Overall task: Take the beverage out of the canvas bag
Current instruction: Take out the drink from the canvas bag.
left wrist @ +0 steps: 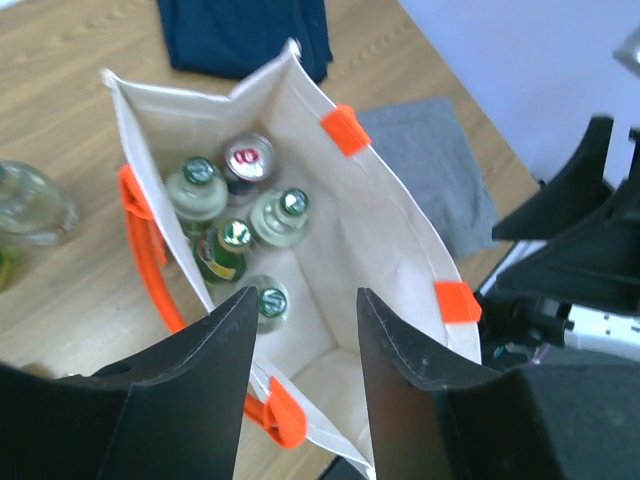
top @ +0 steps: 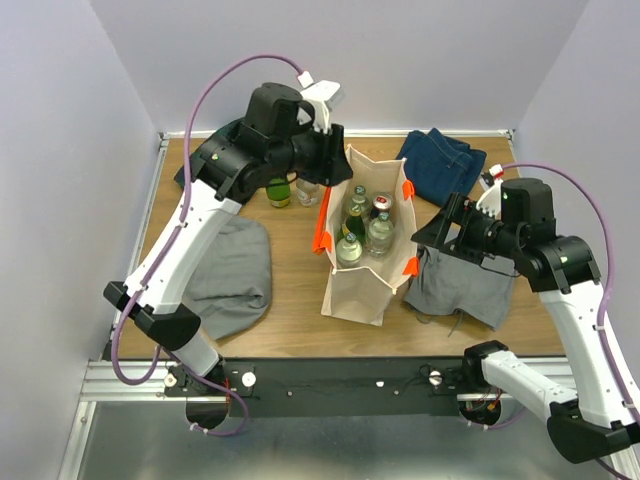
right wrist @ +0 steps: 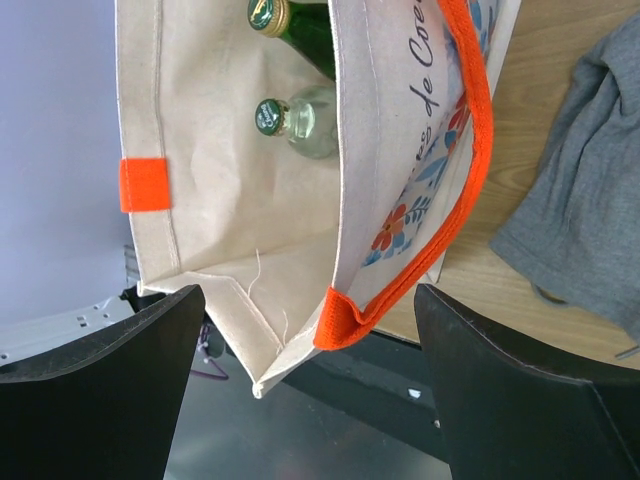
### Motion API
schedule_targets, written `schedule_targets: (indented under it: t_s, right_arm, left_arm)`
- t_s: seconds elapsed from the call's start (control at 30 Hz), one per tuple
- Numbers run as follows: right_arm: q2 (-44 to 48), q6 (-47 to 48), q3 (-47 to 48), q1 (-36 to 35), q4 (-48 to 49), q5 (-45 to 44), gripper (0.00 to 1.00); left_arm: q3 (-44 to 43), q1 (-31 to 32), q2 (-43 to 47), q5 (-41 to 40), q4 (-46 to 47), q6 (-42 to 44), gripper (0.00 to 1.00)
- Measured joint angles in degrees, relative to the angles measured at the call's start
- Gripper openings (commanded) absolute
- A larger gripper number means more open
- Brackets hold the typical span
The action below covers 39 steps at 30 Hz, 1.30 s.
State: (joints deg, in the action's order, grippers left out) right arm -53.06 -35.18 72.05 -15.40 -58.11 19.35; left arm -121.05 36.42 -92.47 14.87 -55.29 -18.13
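Note:
The beige canvas bag with orange handles stands upright mid-table, mouth open. Inside are several beverages: green-capped glass bottles and a red-topped can. My left gripper hovers above the bag's far end and looks down into it. Its jaws are open and hold nothing; one bottle cap shows just beside the left finger. My right gripper is at the bag's right side, open wide. The bag's side wall and orange handle lie beyond its fingertips without touching either.
Two bottles stand on the table left of the bag, under the left arm. Folded cloths lie around: blue denim at back right, grey at right, grey at left.

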Motion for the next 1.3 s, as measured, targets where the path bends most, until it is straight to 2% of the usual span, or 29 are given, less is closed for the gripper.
schedule_targets:
  t_s: [0.1,0.3,0.5,0.6,0.67,0.83,1.0,1.3]
  right_arm:
    - [-0.61,0.04,0.74,0.00,-0.28,-0.33,0.94]
    - [-1.29,0.04,0.74,0.00,-0.33,-1.01,0.94]
    - [-1.75,1.03,0.24,0.00,0.50,-1.16,0.94]
    - [-1.88,2.14,-1.18,0.00,1.73,-1.31,0.94]
    - [-3.08,2.73,-1.51,0.00,1.84,-1.20,0.94]
    - [-7.52,3.52,0.13,0.00,1.86,-0.68,0.94]
    - [-8.00,2.97,1.44,0.00,1.90,-0.50,0.94]
    - [-7.76,1.20,3.61,0.00,1.86,-0.46,0.94]
  left_arm:
    - [2.25,2.38,0.66,-0.15,-1.16,-0.15,0.58]
    - [4.87,5.05,-1.11,-2.43,-4.70,0.33,0.56]
    - [11.21,6.19,-1.81,-5.33,-4.00,0.55,0.52]
    - [14.10,6.64,-3.45,-6.99,-3.34,0.83,0.56]
    - [14.21,7.06,-5.40,-7.74,-3.48,0.81,0.59]
    - [9.81,7.58,-9.44,-8.15,-4.42,0.46,0.60]
    - [8.33,8.48,-10.10,-10.03,-5.01,0.26,0.60]
    - [15.65,9.46,-10.03,-12.39,-4.96,0.00,0.58]
